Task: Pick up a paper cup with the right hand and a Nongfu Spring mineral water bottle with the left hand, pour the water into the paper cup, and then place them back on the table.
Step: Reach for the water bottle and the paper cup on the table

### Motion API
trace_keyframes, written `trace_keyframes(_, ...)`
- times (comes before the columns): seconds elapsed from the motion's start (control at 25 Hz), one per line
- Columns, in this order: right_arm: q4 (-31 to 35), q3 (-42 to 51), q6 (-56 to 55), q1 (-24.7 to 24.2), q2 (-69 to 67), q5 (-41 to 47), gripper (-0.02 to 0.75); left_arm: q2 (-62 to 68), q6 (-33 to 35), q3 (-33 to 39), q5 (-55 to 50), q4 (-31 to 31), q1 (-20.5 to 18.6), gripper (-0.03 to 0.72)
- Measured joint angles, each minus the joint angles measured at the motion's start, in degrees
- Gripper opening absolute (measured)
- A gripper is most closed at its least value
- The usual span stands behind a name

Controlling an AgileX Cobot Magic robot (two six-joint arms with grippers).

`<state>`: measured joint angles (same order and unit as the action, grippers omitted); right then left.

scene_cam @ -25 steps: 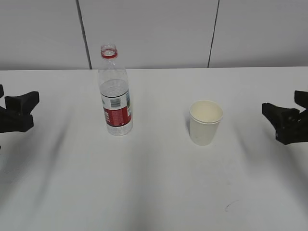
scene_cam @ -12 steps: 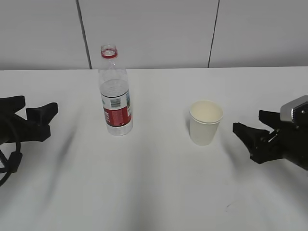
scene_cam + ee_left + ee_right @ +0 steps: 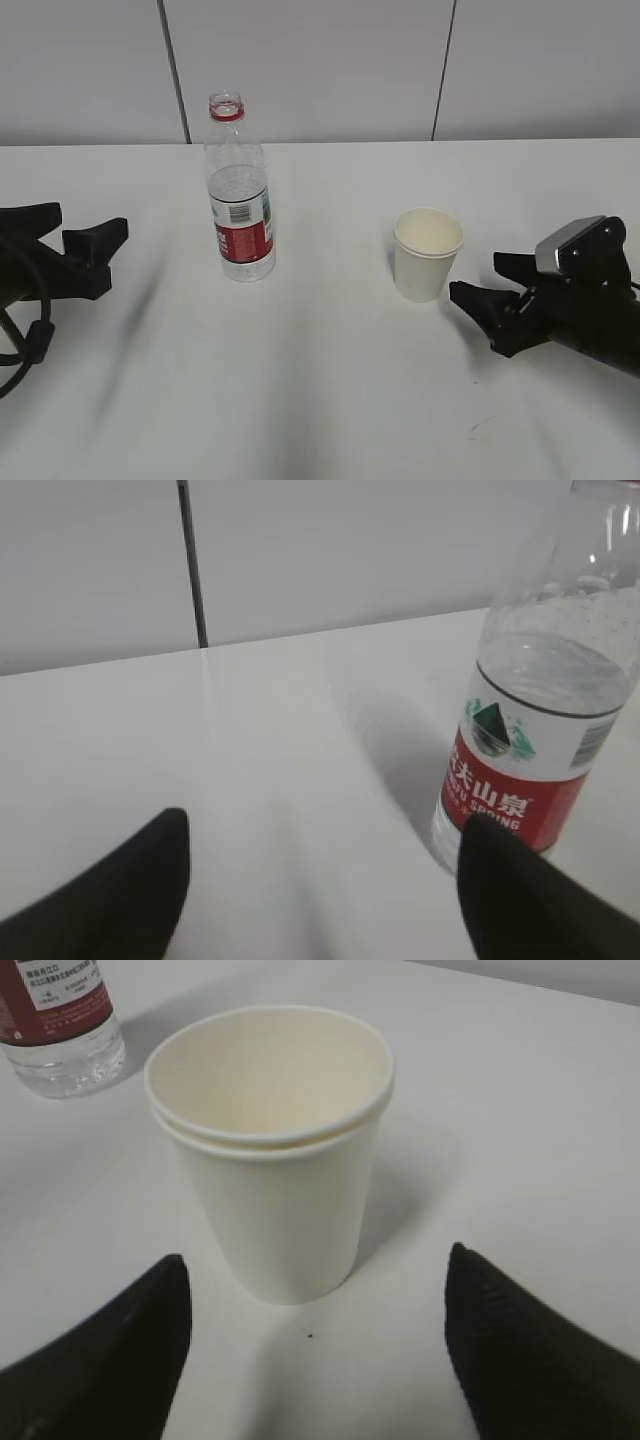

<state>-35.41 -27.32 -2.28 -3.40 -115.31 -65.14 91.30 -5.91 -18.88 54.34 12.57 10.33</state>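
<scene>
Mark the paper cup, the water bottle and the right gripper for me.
paper cup (image 3: 425,268), exterior view, on its front wall.
water bottle (image 3: 242,237), exterior view, on its red label.
right gripper (image 3: 310,1345), right wrist view, midway between its open fingertips.

The bottle (image 3: 240,200) is clear glossy plastic, the cup (image 3: 427,254) matt off-white paper, the table (image 3: 320,380) smooth matt white.

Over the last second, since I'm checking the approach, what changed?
Both open grippers moved inward: the right hand closed in on the off-white paper cup, now just short of it; the left hand advanced toward the clear, red-labelled water bottle. Nothing is gripped. Cup and bottle stayed upright in place on the white table.
</scene>
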Motion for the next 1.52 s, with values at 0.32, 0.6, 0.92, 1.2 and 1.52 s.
trace_keyframes(0.32, -3.73, -5.70, 0.00, 0.00, -4.93, -0.22, 0.599, 4.78, 0.00, -0.34, 5.29, 0.81, 0.00, 0.511)
trace_keyframes(0.6, -7.08, -9.99, -0.65, 0.00, -8.06, -0.33, 0.631, 7.73, 0.00, -0.41, 7.94, 0.97, 0.00, 0.512)
trace_keyframes(0.92, -10.46, -13.86, -3.16, 0.00, -9.70, -0.33, 0.633, 7.94, 0.00, -0.41, 8.12, 1.09, 0.00, 0.512)
trace_keyframes(1.2, -11.28, -17.06, -4.32, 3.23, -9.92, -0.33, 0.634, 7.94, 0.00, -0.41, 8.12, 1.35, 0.00, 0.512)
trace_keyframes(1.52, -6.92, -18.07, -4.52, 6.45, -10.00, 0.26, 0.631, 7.94, 0.00, -0.41, 8.12, 1.58, 0.00, 0.512)
